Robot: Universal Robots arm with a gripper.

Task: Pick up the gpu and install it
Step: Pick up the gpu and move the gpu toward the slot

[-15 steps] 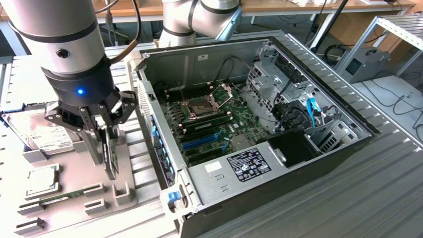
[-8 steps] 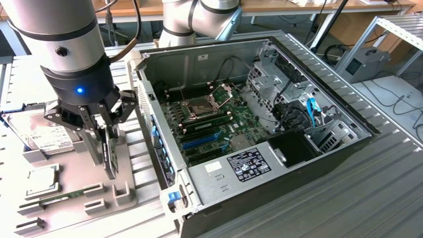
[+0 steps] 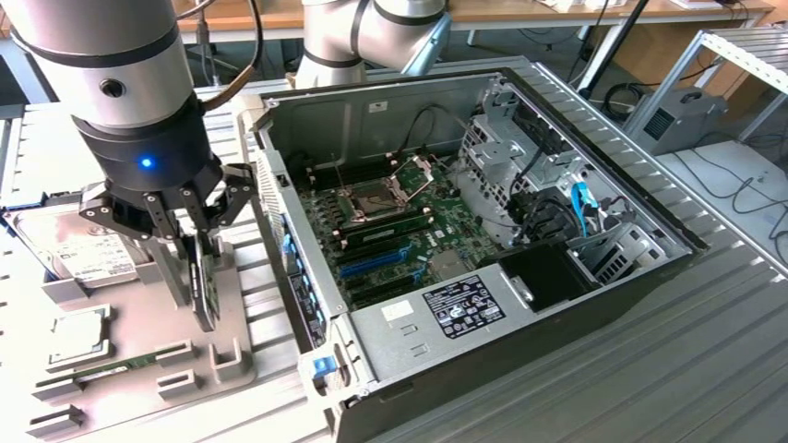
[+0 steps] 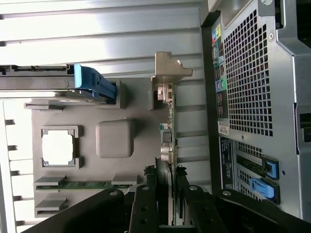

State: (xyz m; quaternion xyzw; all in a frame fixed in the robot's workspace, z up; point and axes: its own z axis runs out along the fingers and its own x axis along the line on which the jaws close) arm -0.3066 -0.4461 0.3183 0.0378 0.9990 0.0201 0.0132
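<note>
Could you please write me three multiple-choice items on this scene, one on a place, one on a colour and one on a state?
1. Where is the gpu?
A) held on edge above the grey holder beside the computer case
B) seated in a slot inside the case
C) lying flat on top of the case

2. What colour is the light on the body of the gripper?
A) red
B) blue
C) green

3. In what state is the computer case?
A) closed by its side panel
B) wrapped in plastic
C) open, with the motherboard showing

Answers:
1 A: the card hangs above the holder, outside the case, between the jaws.
2 B: a blue dot glows there.
3 C: the board lies bare inside.
</note>
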